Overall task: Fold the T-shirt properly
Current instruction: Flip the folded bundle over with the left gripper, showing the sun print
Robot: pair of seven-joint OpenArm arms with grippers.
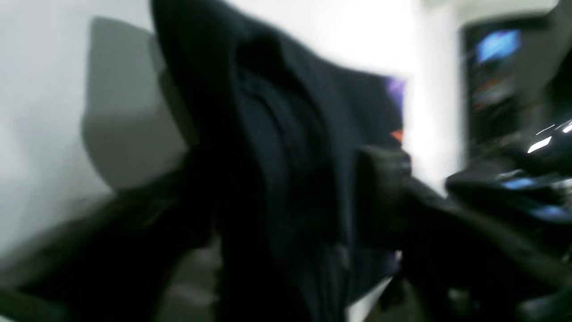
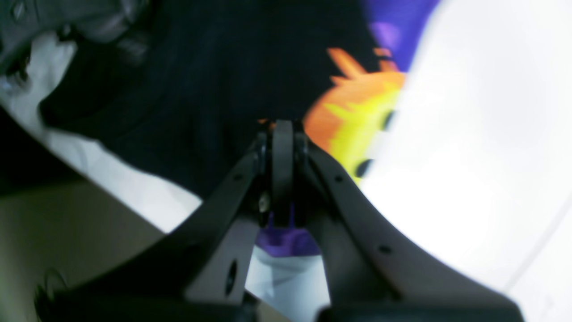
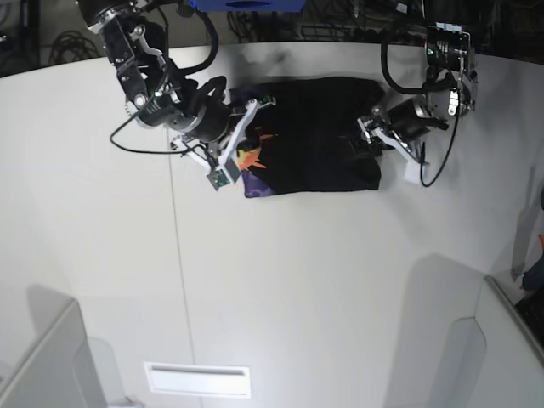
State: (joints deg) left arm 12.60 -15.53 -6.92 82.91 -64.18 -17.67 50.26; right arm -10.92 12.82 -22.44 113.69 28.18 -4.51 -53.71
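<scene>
**Both grippers are at the shirt's opposite edges**

The large black cotton T-shirt [image 3: 310,136], orange sun print showing, lies at the white table's [image 3: 280,289] far centre. The right gripper [image 2: 282,127] pinches its left edge; the left gripper [image 3: 367,140] is closing on the right edge.

I can't read any text, label, brand or number anywhere, not even on the T-shirt [image 3: 310,136].

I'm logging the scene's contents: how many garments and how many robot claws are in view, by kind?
T-shirt: 1
Claws: 2, the left claw and the right claw, both at the shirt's edges
Total: 3
</scene>
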